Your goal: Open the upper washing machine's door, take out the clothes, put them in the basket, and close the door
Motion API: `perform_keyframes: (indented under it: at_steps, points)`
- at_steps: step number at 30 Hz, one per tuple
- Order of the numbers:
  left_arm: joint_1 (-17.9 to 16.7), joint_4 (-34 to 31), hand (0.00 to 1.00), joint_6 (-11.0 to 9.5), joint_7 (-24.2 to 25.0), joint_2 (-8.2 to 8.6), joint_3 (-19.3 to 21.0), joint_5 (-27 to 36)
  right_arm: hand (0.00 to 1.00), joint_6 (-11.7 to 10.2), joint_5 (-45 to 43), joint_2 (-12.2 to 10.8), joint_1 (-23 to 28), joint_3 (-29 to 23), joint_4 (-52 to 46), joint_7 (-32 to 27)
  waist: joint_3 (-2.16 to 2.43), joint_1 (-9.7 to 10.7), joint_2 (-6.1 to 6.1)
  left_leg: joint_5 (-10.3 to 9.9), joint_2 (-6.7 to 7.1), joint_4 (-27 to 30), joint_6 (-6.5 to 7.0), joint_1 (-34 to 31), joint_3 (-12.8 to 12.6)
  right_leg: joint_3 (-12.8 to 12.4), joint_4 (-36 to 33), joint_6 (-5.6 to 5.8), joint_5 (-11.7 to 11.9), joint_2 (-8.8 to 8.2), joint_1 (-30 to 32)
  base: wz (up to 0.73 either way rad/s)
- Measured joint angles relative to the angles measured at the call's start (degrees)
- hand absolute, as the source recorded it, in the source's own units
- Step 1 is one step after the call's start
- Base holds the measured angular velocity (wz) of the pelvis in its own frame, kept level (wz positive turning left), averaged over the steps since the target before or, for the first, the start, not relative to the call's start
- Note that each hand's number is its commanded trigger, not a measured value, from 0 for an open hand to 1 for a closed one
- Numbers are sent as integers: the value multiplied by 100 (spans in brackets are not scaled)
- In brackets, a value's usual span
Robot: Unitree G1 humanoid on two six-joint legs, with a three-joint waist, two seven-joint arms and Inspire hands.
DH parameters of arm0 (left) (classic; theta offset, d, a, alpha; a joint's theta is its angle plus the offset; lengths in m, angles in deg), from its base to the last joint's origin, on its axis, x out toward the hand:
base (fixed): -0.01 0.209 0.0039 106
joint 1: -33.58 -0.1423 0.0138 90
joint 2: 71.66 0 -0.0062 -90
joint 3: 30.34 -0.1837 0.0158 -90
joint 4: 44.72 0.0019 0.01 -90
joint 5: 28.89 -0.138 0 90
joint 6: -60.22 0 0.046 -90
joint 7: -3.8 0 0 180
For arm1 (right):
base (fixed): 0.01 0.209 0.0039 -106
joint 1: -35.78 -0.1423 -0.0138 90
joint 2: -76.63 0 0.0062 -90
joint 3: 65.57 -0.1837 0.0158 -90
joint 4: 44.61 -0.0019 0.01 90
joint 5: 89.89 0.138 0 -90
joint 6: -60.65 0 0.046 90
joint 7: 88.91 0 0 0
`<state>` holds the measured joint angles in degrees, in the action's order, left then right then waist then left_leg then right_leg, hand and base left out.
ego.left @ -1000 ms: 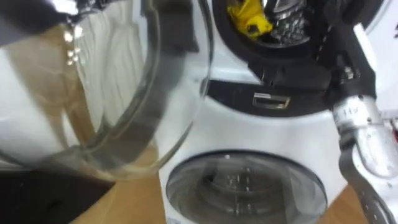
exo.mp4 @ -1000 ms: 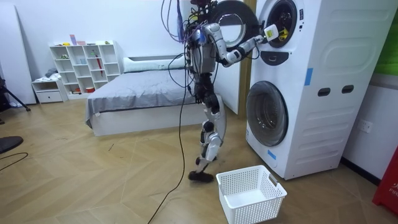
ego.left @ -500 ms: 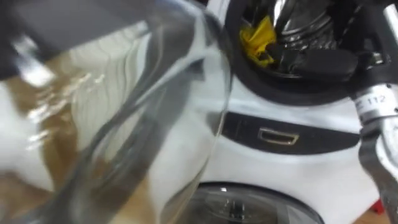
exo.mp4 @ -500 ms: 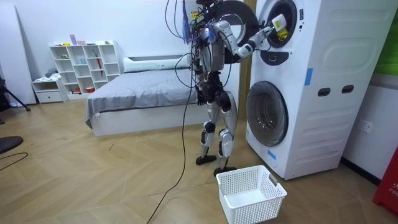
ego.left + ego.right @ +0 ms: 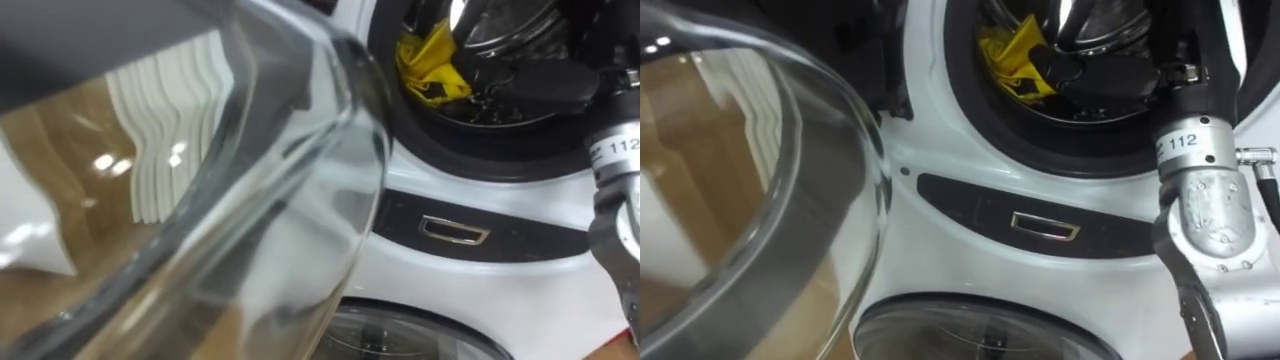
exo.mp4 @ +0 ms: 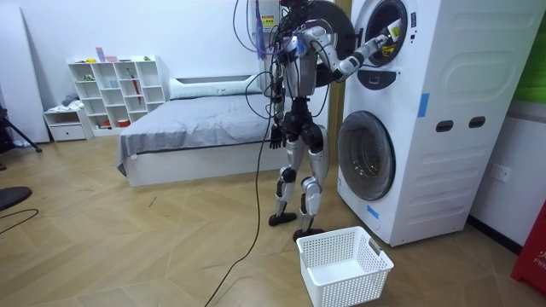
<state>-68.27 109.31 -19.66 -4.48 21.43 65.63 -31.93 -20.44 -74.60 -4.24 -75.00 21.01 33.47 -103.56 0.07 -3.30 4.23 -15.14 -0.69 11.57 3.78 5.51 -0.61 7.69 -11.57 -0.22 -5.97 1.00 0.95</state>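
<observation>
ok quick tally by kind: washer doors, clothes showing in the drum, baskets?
Round glass machine doors: 2, upper door open, lower door shut
Crumpled yellow cloth: 1
White plastic lattice laundry basket: 1
Total: 4

The washing machine (image 6: pixel 426 119) is showing plain white, its upper opening ringed in black. A bright yellow cloth (image 5: pixel 1005 55) is glowing against the shiny steel drum (image 5: pixel 1090 20), where the right hand (image 5: pixel 1110 75) is showing black. A black panel strip (image 5: pixel 960 205) is carrying a silver handle (image 5: pixel 1045 227). The basket (image 6: pixel 354 288) is showing white lattice on the brown herringbone floor (image 6: pixel 128 247). The bed (image 6: pixel 188 128) is wearing grey.
</observation>
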Motion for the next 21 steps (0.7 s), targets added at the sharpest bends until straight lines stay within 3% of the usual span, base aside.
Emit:
perform_keyframes:
  at_steps: [4, 9, 13, 16, 21]
  points:
    - [-181, -264, 0, 58, 32, 13, 211, -167, 0, 78, 10, 289, -56, -35, 462, 431, 12, -32, 19, 0, -4, -7, -1, 7, -6, -13, 6, 0, 0, 11, -9, 0]
    - [-292, -535, 0, 148, 33, -7, 338, -167, 0, 178, 3, 382, -128, -32, 763, 746, 48, -46, 91, 1, 4, 6, 0, 23, 2, -2, 20, 0, 0, -1, -43, 1]
    - [-249, -612, 0, 150, 14, -10, 488, -163, 0, 264, -138, 433, -224, -7, 1042, 1059, -5, -59, 187, 3, 18, 12, -2, 59, 87, 40, 91, -2, 0, -14, -140, 6]
    - [-216, -610, 0, 149, 14, -10, 487, -139, 0, 319, -456, 500, -627, 38, 1584, 1340, -31, -37, 240, 2, 25, -11, -3, 68, 100, 46, 89, -7, 3, -15, -162, 3]
    - [-216, -600, 0, 155, 66, -34, 452, -125, 0, 354, -1010, 686, -1051, 337, 2321, 1669, -32, -121, 255, 1, 34, -16, -3, 102, 163, 105, 94, -6, 3, -9, -208, 6]
